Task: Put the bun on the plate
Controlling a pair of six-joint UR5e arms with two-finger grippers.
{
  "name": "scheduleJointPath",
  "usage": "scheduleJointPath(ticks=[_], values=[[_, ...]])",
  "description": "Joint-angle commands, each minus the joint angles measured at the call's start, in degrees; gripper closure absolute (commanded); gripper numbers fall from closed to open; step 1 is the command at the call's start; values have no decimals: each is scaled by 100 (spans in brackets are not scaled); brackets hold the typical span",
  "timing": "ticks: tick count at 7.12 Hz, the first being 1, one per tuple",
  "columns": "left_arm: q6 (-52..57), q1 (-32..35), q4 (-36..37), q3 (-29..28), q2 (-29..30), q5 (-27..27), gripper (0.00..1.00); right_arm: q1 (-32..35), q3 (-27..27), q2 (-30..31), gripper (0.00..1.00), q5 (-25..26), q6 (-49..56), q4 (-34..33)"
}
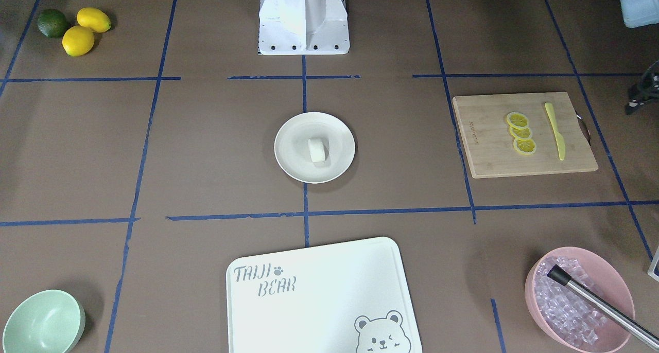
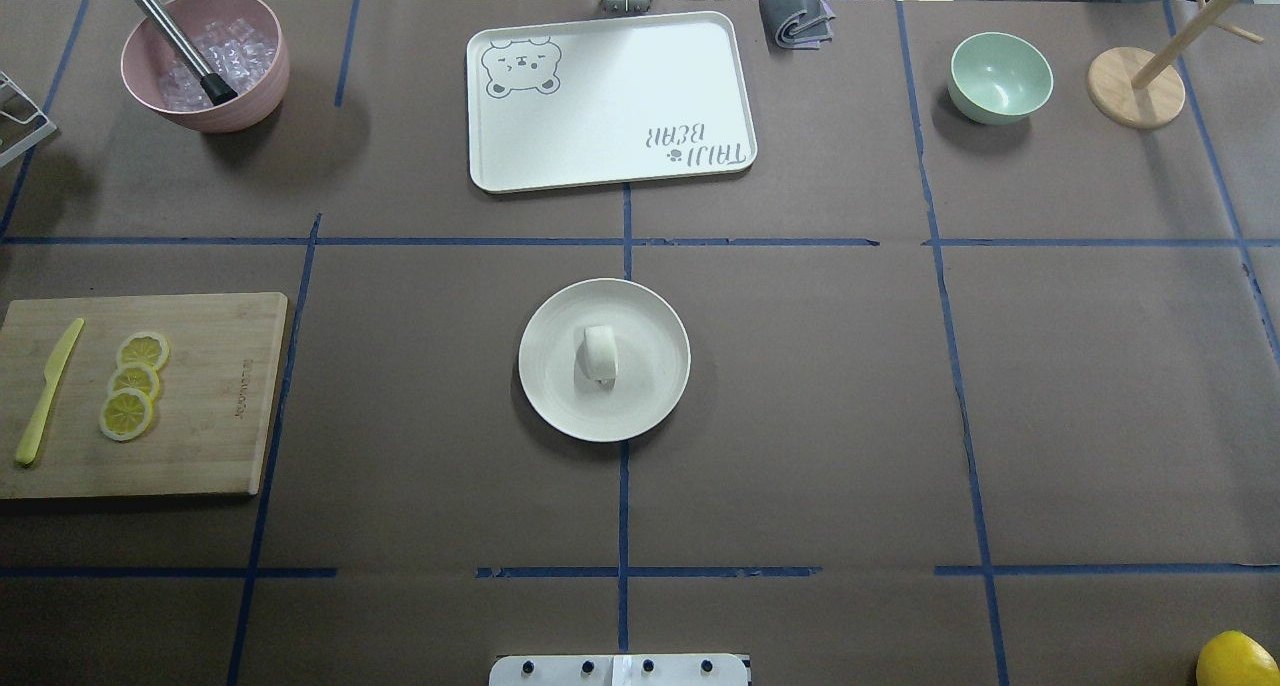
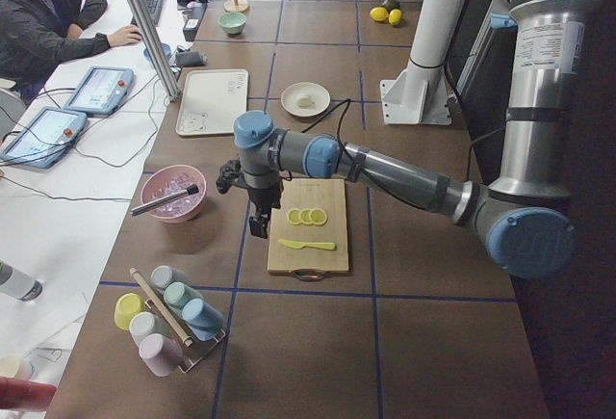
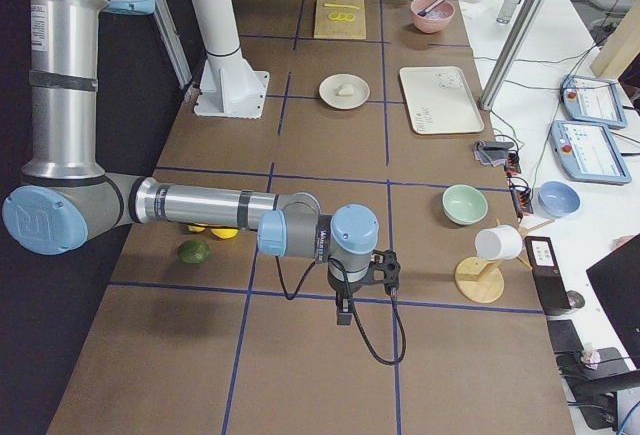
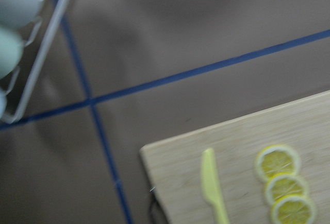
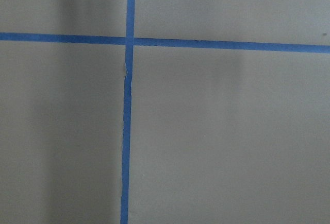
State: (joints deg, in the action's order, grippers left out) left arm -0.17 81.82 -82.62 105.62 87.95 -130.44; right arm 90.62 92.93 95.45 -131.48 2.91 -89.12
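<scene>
White and soft-looking, the small stubby cylindrical bun (image 2: 599, 354) rests near the middle of the round, shallow cream-white plate (image 2: 556, 390). Nothing else touches it. The plate sits at the centre of the brown paper-covered table (image 2: 800, 416), over one of the blue tape lines (image 2: 623, 526) that mark out a grid.

In the left side view, the near arm stretches out low over the table. Its left end effector (image 3: 258, 224) points down just beside the far corner of the rectangular bamboo cutting board (image 3: 310, 246), well apart from the plate. Its fingers are spread wide. On that board three yellow lemon slices (image 1: 520, 133) overlap in a short row beside a pale yellow-green plastic knife (image 1: 555, 131). The left wrist camera shows them too, blurred.

In the right side view, the near arm lies low over bare table, and the right end effector (image 4: 343, 310) hangs close to a tape line, far from the plate. It is wide open. Its wrist camera shows only brown paper and crossing tape.
</scene>
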Motion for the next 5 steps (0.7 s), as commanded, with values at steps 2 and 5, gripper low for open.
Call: scheduleJointPath(ticks=[2, 5], values=[[87, 719, -52, -67, -689, -445, 0, 0, -3, 26, 0, 0, -9, 0], [352, 870, -131, -59, -1007, -614, 0, 0, -12, 26, 0, 0, -27, 0]])
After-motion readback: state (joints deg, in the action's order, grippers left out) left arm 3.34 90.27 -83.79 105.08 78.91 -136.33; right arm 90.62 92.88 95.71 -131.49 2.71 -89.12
